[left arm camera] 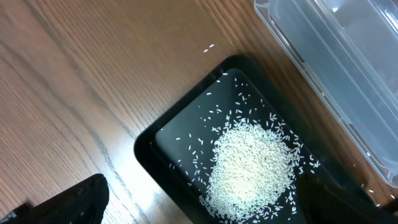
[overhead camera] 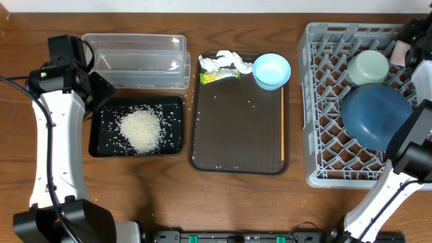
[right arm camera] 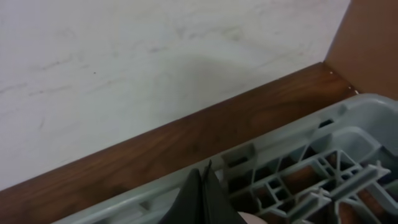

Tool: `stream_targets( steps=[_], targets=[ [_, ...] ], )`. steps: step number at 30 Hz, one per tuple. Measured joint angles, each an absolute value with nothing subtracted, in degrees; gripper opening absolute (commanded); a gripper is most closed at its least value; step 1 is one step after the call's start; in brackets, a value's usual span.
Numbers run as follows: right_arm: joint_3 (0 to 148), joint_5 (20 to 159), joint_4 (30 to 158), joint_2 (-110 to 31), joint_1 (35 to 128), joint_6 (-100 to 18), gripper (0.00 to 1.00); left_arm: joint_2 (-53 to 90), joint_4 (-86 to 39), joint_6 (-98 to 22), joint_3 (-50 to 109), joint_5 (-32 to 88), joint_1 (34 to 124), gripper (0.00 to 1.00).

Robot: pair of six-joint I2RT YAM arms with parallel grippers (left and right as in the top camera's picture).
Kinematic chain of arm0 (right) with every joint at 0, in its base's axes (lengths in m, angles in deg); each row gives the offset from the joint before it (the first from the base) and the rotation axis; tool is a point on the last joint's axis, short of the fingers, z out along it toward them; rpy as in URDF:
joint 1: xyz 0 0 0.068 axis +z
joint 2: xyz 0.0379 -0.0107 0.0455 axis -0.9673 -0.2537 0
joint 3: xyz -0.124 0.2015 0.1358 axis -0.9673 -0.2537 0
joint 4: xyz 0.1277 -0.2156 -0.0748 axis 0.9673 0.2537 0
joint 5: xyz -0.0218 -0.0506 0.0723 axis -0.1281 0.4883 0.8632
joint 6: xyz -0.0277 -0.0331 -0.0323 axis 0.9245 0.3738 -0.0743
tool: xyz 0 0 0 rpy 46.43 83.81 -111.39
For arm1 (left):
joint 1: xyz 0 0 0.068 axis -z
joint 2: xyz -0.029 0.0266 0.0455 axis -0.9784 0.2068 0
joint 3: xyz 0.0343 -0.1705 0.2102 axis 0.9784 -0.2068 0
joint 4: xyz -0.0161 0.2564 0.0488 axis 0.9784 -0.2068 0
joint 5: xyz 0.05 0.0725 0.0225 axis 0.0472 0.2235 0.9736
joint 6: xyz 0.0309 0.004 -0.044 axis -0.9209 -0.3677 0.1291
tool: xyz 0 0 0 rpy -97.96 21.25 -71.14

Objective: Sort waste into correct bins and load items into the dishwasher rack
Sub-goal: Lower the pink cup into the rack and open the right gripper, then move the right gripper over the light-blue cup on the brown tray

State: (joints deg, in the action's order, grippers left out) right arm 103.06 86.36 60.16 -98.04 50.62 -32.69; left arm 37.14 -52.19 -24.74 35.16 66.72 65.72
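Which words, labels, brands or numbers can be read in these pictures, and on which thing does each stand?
None can be read.
The yellow-green wrapper may carry print, but it is too small and blurred to tell.
The black tray, clear tub and grey rack show no markings.

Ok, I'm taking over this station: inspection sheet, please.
Surface: brown wooden table.
Job's things: loose white rice heaped in shallow black rectangular tray; clear plastic rectangular tub empty; large dark blue bowl, pale mint bowl, small pink cup in grey lattice dishwasher rack; crumpled white tissue, yellow-green wrapper, pale blue bowl, thin yellowish stick on dark brown serving tray.
Clutter: nothing seen.
Grippers: left gripper open above black tray; right gripper shut at rack's far rim.
Cables: black cable beside left arm.
Surroundings: white wall behind table.
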Motion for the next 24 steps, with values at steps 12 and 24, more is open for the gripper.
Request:
stream_targets(
  steps=[12,24],
  targets=[
    [103.56,85.75,68.12,-97.88,48.23,-32.67,0.01,37.14,-52.19,-24.74,35.16,66.72,65.72,0.97],
    [103.37,85.35,77.52,-91.94,47.84,-32.67,0.01,37.14,-52.17,-24.74,35.16,66.72,65.72,0.97]
  ],
)
